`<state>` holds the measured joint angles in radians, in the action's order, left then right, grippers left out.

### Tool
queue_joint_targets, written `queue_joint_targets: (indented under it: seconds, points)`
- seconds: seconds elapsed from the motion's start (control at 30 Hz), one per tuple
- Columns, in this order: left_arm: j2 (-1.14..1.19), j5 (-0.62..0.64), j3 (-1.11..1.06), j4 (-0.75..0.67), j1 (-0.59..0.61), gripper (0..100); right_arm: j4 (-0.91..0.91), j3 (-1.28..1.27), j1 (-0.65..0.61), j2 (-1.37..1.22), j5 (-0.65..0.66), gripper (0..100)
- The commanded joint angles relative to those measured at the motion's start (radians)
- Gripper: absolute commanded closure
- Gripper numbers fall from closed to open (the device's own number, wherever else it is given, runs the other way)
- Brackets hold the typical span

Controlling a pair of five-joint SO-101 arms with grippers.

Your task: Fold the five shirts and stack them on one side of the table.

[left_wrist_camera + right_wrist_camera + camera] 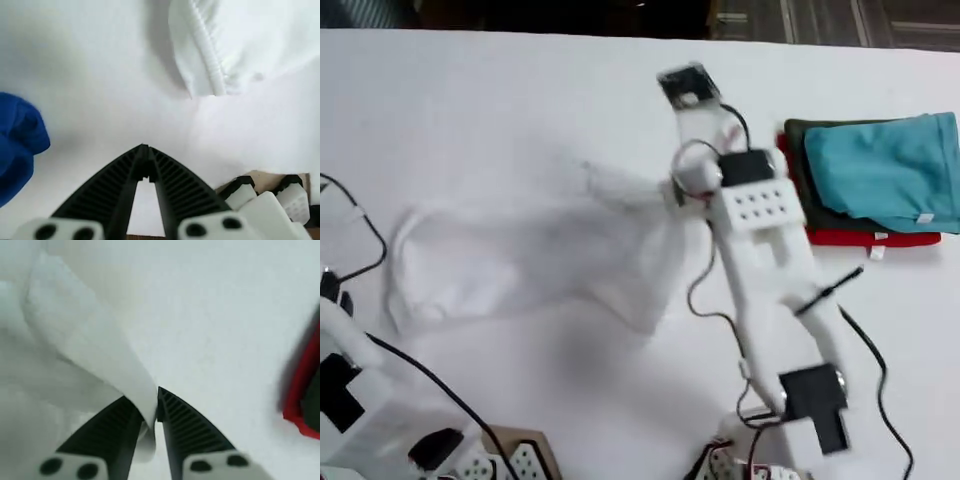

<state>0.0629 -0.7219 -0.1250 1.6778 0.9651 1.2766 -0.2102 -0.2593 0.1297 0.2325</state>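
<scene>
Pinching one white shirt (520, 260), right fingers (187, 422) sit near three stacked shirts (880, 165).

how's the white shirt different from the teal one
The white shirt lies spread and rumpled mid-table; the teal shirt is folded, topping a dark shirt and a red shirt. The right gripper pinches the white shirt's edge; nothing touches the teal shirt. Both are on the same table.

No legible text or labels anywhere
</scene>
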Motion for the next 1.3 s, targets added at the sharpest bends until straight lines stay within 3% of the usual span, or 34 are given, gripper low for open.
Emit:
queue_joint_targets:
  seconds: [0.0,0.13,0.3,0.37,0.6,0.87,1.27]
  points:
    - [-0.049,0.040,0.039,0.008,-0.069,97,-0.001,-0.120,0.071,0.134,0.078,97.8]
    - [-0.044,0.040,0.038,0.008,-0.117,97,-0.001,-0.147,0.085,0.222,0.120,96.1]
    - [-0.044,0.041,0.039,0.006,-0.144,97,-0.001,-0.147,0.041,0.294,0.120,72.9]
    - [-0.048,0.041,0.041,0.006,-0.138,97,-0.002,-0.146,0.004,0.317,0.118,68.3]
    - [-0.051,0.035,0.151,-0.012,0.075,97,-0.157,-0.147,-0.188,0.302,-0.064,68.1]
    - [-0.044,0.032,0.280,-0.021,0.338,97,-0.191,0.069,-0.529,-0.065,-0.069,68.1]
    - [-0.044,-0.009,0.275,-0.012,0.520,97,-0.162,0.879,-0.751,-0.832,-0.078,68.1]
